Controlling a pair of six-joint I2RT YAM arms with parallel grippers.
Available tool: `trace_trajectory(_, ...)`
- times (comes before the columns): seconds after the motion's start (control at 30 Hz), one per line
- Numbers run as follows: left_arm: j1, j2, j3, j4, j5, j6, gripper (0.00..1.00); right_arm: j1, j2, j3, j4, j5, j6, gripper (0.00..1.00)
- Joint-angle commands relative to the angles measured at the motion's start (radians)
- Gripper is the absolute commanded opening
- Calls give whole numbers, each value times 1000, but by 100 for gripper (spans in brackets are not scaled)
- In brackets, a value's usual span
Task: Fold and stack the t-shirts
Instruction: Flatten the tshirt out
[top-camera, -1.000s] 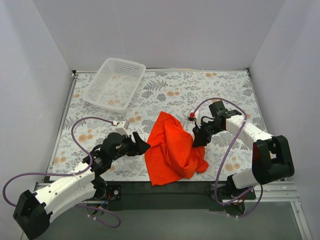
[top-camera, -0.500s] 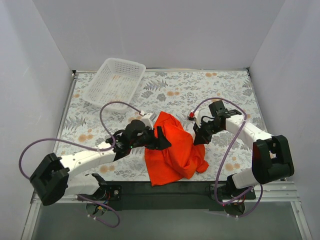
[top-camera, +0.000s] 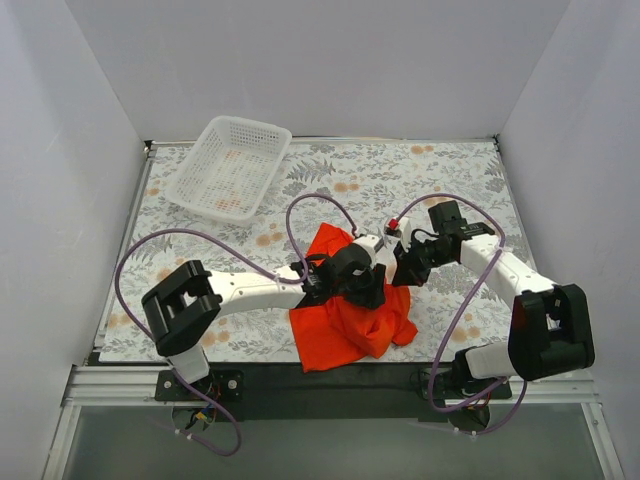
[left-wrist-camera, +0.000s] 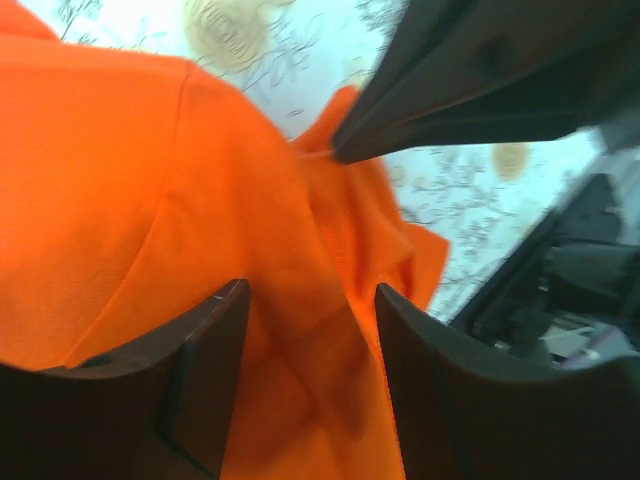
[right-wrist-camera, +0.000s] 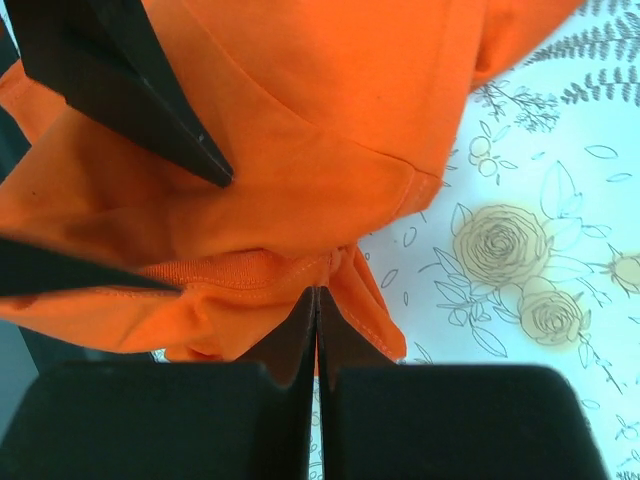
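One orange-red t-shirt lies crumpled near the table's front edge, at the middle. My right gripper is shut on a seamed edge of the t-shirt at its right side and holds that edge just above the table. My left gripper reaches across from the left and hovers over the middle of the shirt, jaws open, with fabric showing between and below the fingers. The two grippers are close together.
A white plastic mesh basket stands at the back left of the flowered tablecloth. White walls close in the left, back and right sides. Purple cables loop over both arms.
My left arm has swung right from the table's left side, across the shirt, until its gripper is next to the right one. The right gripper has stayed about where it was.
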Motion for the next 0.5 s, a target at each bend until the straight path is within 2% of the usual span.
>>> trace_trajectory(0.0,-16,28,73,-91,-111,41,44,-29,-48,-10,26,-22,29,1)
trace_trajectory(0.07,-22,72,98,-115,-100,60,30,-45,-57,-15,26,-24,34,1)
trace_trajectory(0.1,-22,83,124,-138,-106,67,3,-52,-69,-15,26,-22,40,1)
trace_trajectory(0.2,-23,44,121,-161,-248,42,0,-79,-109,-30,26,17,47,1)
trace_trajectory(0.27,-22,-20,63,-154,-339,-6,0,-96,-141,-53,23,103,41,1)
trace_trajectory(0.3,-19,-100,42,-146,-401,-18,0,-107,-182,-65,23,131,34,1)
trace_trajectory(0.47,12,-269,-152,-30,-350,-66,0,-162,-314,-141,20,275,-6,1)
